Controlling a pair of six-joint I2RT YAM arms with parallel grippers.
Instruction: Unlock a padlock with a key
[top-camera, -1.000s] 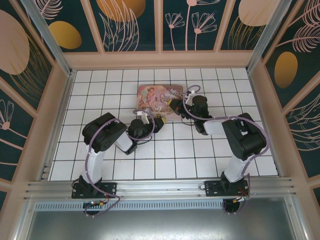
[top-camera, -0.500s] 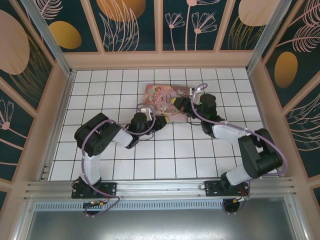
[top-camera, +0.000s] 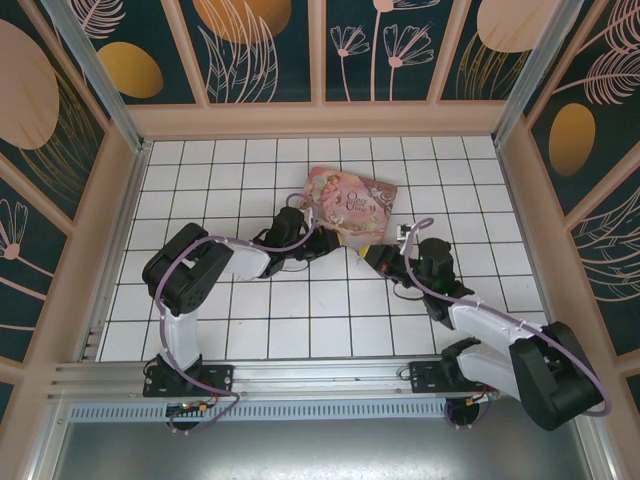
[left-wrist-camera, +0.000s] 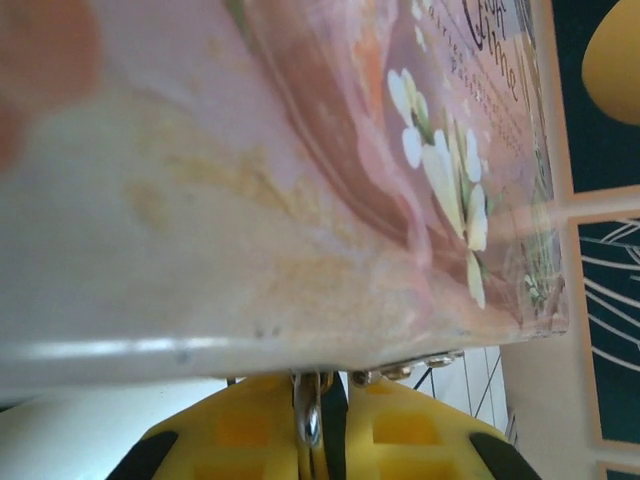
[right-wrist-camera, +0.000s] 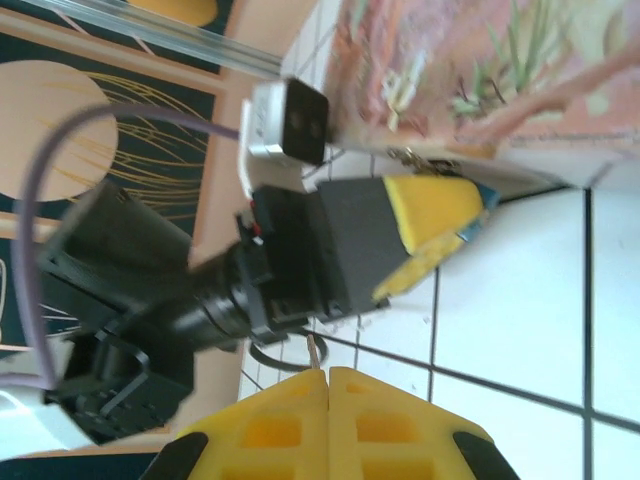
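Yellow pads of your left gripper stand almost together in the left wrist view. They pinch a thin silver loop, the shackle of the padlock, whose body is hidden below the pads there. Directly above them spreads the printed lid of the tin. A small metal hasp sits at its lower edge, just beside the fingertips.

In the right wrist view those left fingers end in a blue-green tip at the tin's near edge; you cannot tell for sure that this is the lock body. Your right gripper has its pads pressed flat together. A slim grey sliver, the key, sticks out from between them, close under the left gripper's black housing; contact cannot be judged.

From above, the tin lies skewed to the white tiles. Both arms reach in to its near edge, the left gripper at the edge and the right gripper near it on the right.
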